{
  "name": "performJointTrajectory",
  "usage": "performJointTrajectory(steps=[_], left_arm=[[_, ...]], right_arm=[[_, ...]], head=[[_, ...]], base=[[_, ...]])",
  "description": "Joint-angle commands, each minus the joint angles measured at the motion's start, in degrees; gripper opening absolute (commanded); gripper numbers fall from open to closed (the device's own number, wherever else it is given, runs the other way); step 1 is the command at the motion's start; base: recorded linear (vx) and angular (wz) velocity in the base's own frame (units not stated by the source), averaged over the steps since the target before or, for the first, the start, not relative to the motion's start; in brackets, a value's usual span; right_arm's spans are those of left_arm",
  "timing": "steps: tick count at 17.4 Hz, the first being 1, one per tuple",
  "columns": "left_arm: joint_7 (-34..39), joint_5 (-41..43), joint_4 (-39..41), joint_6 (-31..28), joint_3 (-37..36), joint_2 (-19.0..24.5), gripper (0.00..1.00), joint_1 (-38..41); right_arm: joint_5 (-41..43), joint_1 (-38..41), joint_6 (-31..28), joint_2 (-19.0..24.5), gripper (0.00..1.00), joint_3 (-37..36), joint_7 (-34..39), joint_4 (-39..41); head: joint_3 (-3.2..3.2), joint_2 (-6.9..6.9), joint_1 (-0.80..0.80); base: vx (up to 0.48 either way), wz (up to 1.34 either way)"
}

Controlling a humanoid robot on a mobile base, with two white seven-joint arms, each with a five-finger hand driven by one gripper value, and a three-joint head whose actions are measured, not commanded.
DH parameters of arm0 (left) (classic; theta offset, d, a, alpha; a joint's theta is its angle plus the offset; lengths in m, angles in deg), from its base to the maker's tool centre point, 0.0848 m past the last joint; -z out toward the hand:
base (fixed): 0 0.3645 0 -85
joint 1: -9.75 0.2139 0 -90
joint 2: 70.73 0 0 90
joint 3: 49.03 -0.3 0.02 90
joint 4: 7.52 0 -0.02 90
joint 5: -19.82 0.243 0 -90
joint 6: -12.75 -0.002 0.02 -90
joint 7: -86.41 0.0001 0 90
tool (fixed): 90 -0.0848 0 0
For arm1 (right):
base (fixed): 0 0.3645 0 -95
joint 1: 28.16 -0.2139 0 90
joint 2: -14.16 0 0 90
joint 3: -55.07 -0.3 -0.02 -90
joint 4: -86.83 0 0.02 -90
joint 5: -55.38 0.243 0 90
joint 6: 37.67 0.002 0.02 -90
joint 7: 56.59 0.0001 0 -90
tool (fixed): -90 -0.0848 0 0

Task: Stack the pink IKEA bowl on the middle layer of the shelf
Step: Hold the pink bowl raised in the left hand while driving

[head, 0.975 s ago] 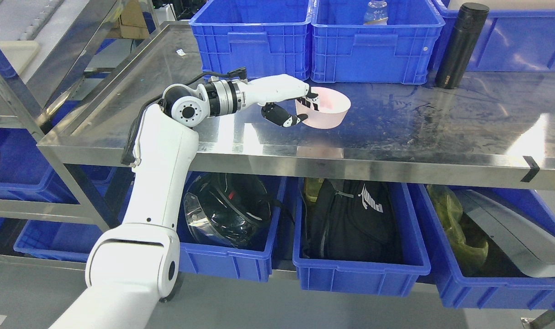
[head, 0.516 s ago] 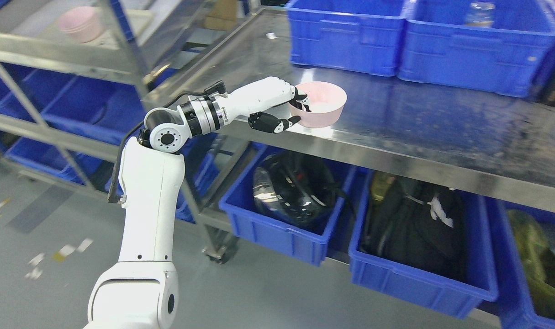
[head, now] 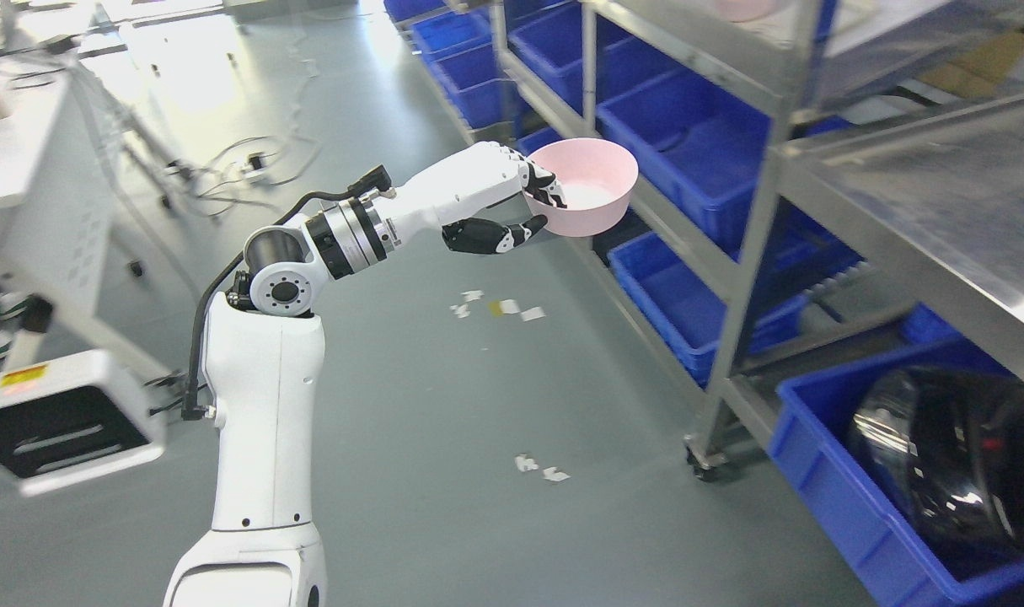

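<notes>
My left hand (head: 535, 202) is shut on the near rim of the pink bowl (head: 592, 187), thumb underneath and fingers over the edge. The bowl is held upright in the air over the grey floor, just left of a metal shelf rack (head: 764, 202). On an upper shelf of that rack, at the top edge of the picture, the bottom of another pink bowl (head: 743, 8) shows. My right arm is out of view.
The rack holds blue bins (head: 697, 139) on its lower shelves. A steel table (head: 941, 202) stands at the right with a blue bin holding a black helmet (head: 950, 455) beneath it. White furniture (head: 40, 211) and cables (head: 250, 160) lie at the left. Paper scraps (head: 495, 308) dot the floor.
The camera has swung far to the left, away from the steel table toward the rack and open floor. My left hand has carried the bowl off the table; it now hangs in the air.
</notes>
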Motion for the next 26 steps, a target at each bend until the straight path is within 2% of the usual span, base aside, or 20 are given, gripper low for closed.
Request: performJointTrajectory(steps=[1, 6, 13, 26], left_arm=[[-0.12, -2.82, 11.30, 0.03, -1.65, 0.99, 0.02, 3.23], [0.06, -2.99, 12.35, 0.03, -1.56, 0.99, 0.03, 3.66], [0.06, -2.99, 12.62, 0.03, -1.56, 0.99, 0.03, 4.19], [0.23, -3.87, 12.62, 0.03, -1.65, 0.99, 0.03, 4.46]], right_arm=[[0.00, 0.19, 0.02, -1.00, 1.00, 0.00, 0.33, 1.00], [0.00, 0.28, 0.02, -1.00, 1.00, 0.00, 0.33, 1.00], [0.00, 0.28, 0.02, -1.00, 1.00, 0.00, 0.33, 1.00], [0.00, 0.19, 0.02, -1.00, 1.00, 0.00, 0.33, 1.00]], head=[[0.00, 0.00, 0.00], [0.00, 0.00, 0.00], [0.00, 0.00, 0.00], [0.00, 0.00, 0.00]], base=[[-0.026, 1.30], [0.067, 0.75], [0.173, 0.25], [0.334, -0.01]])
